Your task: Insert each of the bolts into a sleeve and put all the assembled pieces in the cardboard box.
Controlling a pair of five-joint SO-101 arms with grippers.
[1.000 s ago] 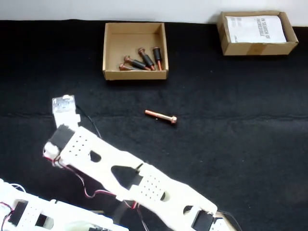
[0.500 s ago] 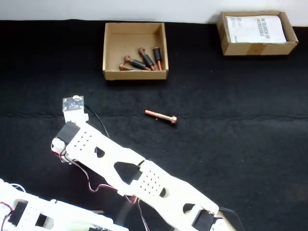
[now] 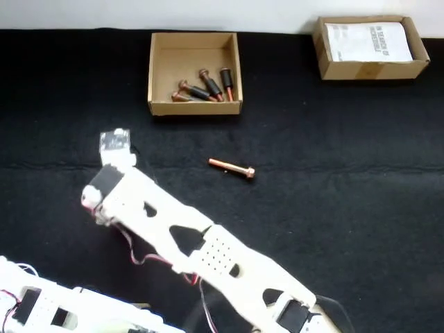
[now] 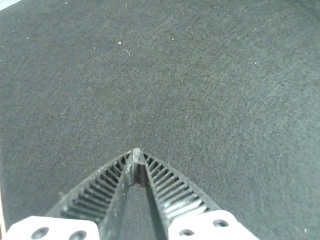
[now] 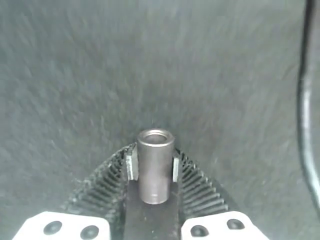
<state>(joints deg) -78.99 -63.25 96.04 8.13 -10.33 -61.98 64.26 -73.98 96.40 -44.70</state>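
A dark grey sleeve stands upright between the fingers of my right gripper, which is shut on it over the black mat. In the high view the right arm stretches from the bottom right toward the left, its wrist head left of a loose copper bolt lying mid-table. The cardboard box at the back holds several assembled pieces. My left gripper is shut on nothing above bare mat; its arm rests at the bottom left corner.
A second cardboard box with a printed sheet inside sits at the back right. A black cable runs along one side of the right wrist view. Black mat covers the table.
The right arm's wrist head has swung to the right and slightly toward the back, nearer the bolt. The bolt and the left arm have stayed put.
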